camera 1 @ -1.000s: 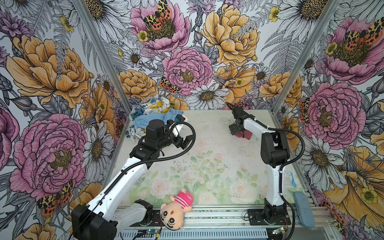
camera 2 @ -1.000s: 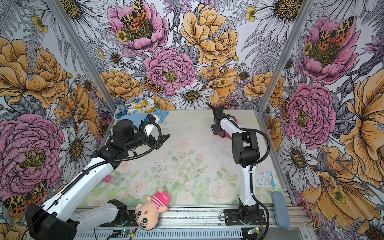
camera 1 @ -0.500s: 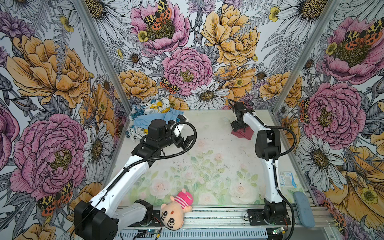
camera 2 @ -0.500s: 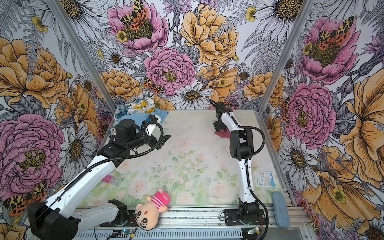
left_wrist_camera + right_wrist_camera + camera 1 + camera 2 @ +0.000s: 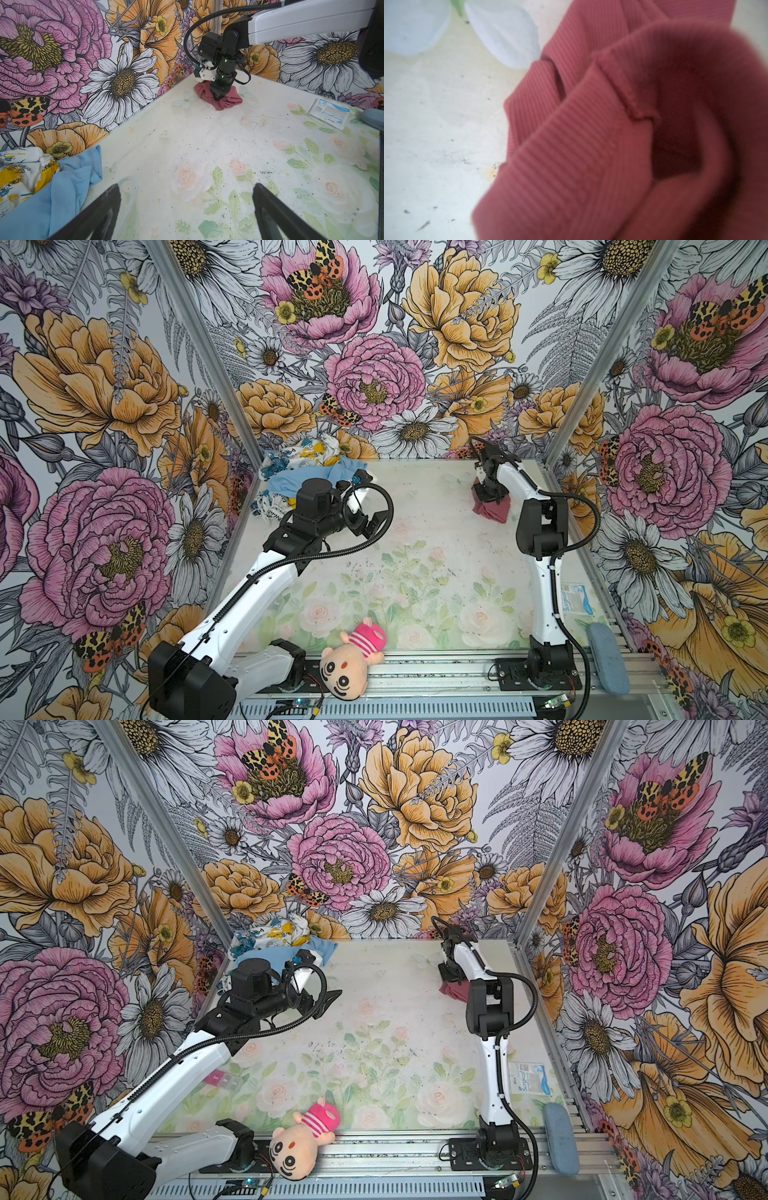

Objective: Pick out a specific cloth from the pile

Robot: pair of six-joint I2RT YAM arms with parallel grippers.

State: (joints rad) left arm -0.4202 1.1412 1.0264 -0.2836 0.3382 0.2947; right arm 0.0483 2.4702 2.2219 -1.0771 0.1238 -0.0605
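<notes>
Left wrist view shows the right gripper (image 5: 217,96) pointing straight down, its jaws still partly open and closing on a raised fold of the cloth (image 5: 230,100). That dusty-red cloth lies bunched on the tabletop (image 5: 207,135) near the far right corner, well apart from the pile (image 5: 291,472) in the far left corner. The left gripper (image 5: 186,187) hangs spread wide and empty beside the pile. Finely ribbed, the cloth looks light, soft and floppy. It should drape and stretch when lifted, so a thick fold near its middle seems the surest hold.
</notes>
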